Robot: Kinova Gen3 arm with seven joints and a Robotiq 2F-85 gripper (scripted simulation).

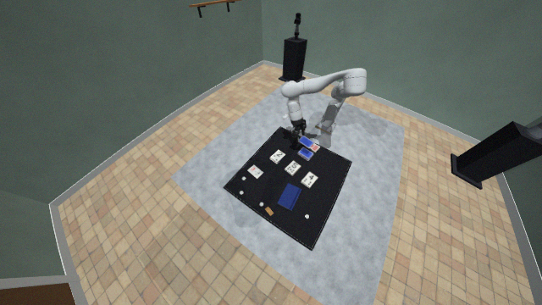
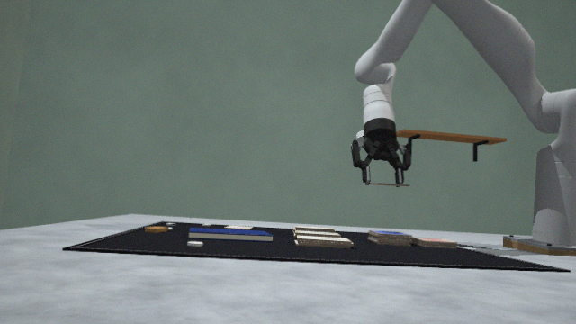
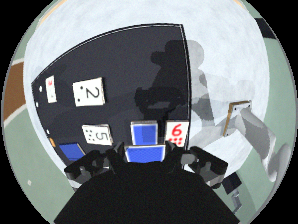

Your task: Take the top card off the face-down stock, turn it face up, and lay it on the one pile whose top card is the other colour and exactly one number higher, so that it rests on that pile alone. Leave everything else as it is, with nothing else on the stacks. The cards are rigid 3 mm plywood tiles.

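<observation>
My black two-finger gripper (image 2: 382, 182) holds a thin blue-backed plywood card (image 2: 388, 184) high above the flat black square mat (image 2: 112, 240), on grey carpet (image 1: 373, 178) between green walls (image 1: 106, 63).

A bare indoor test room, set up like a robotics lab rather than a home or shop. Plain green walls (image 1: 127, 63) meet a tiled floor (image 1: 148, 237) of tan and brown squares edged by a grey skirting (image 1: 59, 237). A grey rug (image 1: 360, 237) lies mid-floor with a black mat (image 1: 326, 199) on it, and a white robot arm (image 1: 322, 82) stands at the mat's far edge. Black camera stands occupy the far corner (image 1: 293, 57) and the right side (image 1: 491, 154). A lone wooden wall shelf (image 1: 213, 4) hangs on the far left wall.
</observation>
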